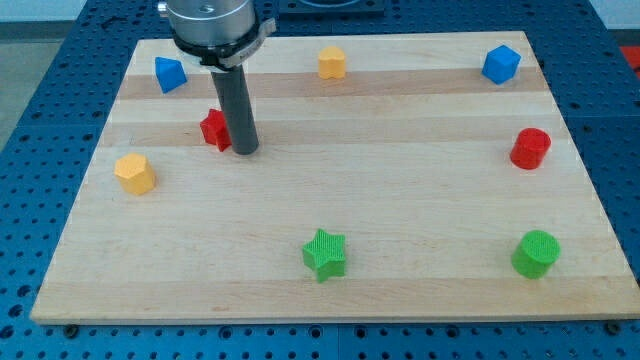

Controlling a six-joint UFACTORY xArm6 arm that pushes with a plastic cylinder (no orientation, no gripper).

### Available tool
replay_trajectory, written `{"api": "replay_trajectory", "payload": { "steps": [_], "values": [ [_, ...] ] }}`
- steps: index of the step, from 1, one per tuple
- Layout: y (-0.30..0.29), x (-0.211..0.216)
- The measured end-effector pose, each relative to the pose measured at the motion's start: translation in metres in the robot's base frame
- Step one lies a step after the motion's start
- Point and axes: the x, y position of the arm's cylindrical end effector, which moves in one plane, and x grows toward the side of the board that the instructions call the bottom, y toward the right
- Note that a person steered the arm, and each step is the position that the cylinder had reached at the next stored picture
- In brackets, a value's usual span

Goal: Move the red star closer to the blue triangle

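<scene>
The red star (213, 129) lies at the upper left of the wooden board, partly hidden behind my rod. My tip (245, 151) rests on the board right against the star's right side. The blue triangle (169, 74) lies near the board's top left corner, above and to the left of the star, a short gap apart from it.
A yellow block (134, 173) lies at the left edge. Another yellow block (332, 63) sits at top centre. A blue cube (501, 64) is at top right, a red cylinder (530, 149) at right, a green cylinder (536, 253) at bottom right, a green star (325, 254) at bottom centre.
</scene>
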Motion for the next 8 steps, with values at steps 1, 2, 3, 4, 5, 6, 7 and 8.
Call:
{"api": "replay_trajectory", "payload": {
  "steps": [1, 2, 3, 4, 5, 6, 7, 8],
  "values": [
    [-0.009, -0.006],
    [-0.023, -0.017],
    [-0.036, -0.030],
    [-0.043, -0.039],
    [-0.050, -0.050],
    [-0.059, -0.069],
    [-0.072, -0.095],
    [-0.078, -0.102]
  ]
}}
